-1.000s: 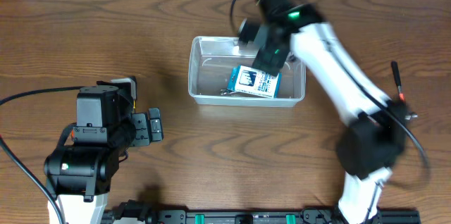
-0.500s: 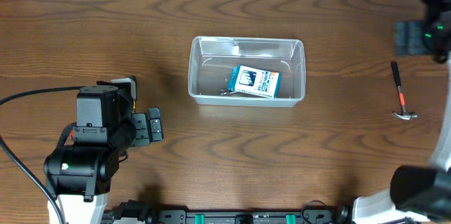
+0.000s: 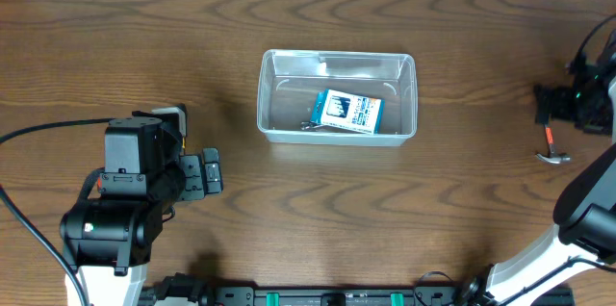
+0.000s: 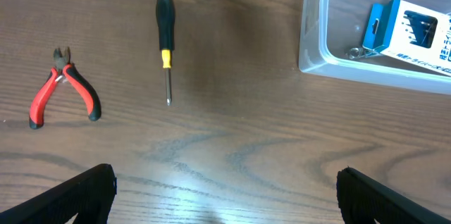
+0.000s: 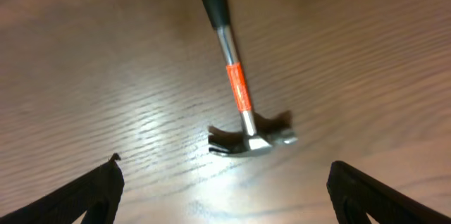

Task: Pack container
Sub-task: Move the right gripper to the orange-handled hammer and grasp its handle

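The clear plastic container (image 3: 262, 94) stands mid-table and holds a small blue-and-white box (image 3: 348, 112) and a small metal piece (image 3: 308, 125). Its corner (image 4: 310, 41) and the box (image 4: 412, 34) also show in the left wrist view. My right gripper (image 3: 558, 106) is open at the far right edge, above a small hammer (image 3: 551, 147) lying on the table. In the right wrist view the hammer (image 5: 236, 86) lies just beyond my open fingers (image 5: 225, 189). My left gripper (image 3: 207, 171) is open and empty at the lower left; its fingers (image 4: 225, 196) are spread wide.
Red-handled pliers (image 4: 63, 97) and a black screwdriver with a yellow band (image 4: 165, 44) lie on the wood left of the container in the left wrist view. They are mostly hidden by my left arm in the overhead view. The hammer lies close to the table's right edge.
My right arm has swung from over the container to the far right edge and now hangs over the hammer. The left arm, the container and the box have not moved.
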Robot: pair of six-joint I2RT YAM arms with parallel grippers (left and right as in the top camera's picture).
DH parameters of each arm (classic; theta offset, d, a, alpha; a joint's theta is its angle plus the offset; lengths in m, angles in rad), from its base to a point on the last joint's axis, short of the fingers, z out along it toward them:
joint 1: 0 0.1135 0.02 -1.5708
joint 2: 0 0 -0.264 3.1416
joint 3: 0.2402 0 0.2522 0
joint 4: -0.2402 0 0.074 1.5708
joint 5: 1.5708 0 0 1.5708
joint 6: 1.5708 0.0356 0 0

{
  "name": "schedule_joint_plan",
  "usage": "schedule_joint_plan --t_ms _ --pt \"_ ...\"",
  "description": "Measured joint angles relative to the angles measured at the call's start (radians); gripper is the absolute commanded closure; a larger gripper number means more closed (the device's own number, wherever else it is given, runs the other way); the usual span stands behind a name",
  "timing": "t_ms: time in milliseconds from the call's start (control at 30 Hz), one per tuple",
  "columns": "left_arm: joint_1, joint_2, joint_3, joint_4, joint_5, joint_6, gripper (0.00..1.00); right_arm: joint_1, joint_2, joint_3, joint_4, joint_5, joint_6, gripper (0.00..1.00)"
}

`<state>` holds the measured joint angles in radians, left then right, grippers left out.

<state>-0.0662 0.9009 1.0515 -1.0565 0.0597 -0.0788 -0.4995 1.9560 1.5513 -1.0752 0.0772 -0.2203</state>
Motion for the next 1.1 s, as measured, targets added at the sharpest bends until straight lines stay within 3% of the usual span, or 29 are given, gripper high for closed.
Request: schedule_joint_plan --t_ms 300,1100 --pt "0.0 0.0 0.0 -0.002 0.0 0.0 0.02 -0.026 0.005 -0.158 0.163 -0.026 -0.035 0.03" --pt "0.0 0.0 0.0 -0.018 0.0 0.0 0.02 -0.076 0.005 -0.179 0.28 -0.104 -0.128 0.03"
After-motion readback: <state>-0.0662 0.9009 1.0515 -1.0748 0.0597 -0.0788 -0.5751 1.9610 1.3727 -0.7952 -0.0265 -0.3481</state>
